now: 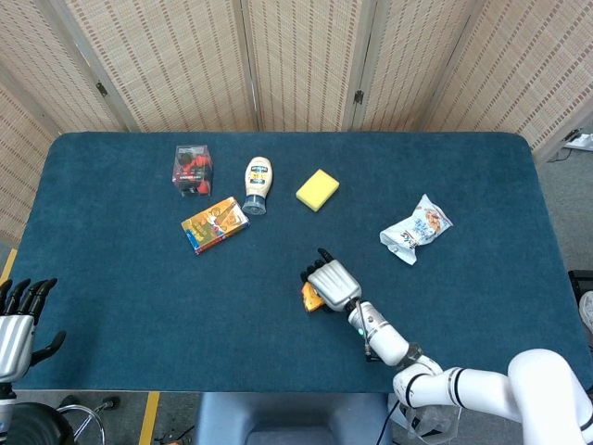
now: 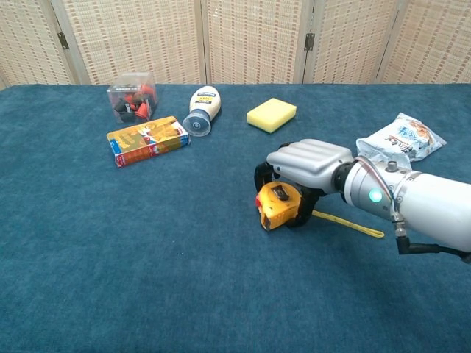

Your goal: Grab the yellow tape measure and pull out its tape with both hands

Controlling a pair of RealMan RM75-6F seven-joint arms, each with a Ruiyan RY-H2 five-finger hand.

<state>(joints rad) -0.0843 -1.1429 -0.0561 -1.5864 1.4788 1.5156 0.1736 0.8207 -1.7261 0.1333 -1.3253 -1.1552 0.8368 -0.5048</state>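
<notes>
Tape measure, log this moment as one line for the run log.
right robot hand: fingers curling over yellow tape measure on table | wrist strap: trailing on table | left robot hand: open, off table edge

Right hand (image 1: pixel 332 282) curled over yellow tape measure (image 1: pixel 310 298), left hand (image 1: pixel 17 317) spread at table (image 1: pixel 120 287) corner

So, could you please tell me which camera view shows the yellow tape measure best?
The chest view: the yellow tape measure shows its side, its top and its wrist strap lying on the table, with the right hand curling over it. In the head view, only an orange-yellow sliver shows beside the hand.
</notes>
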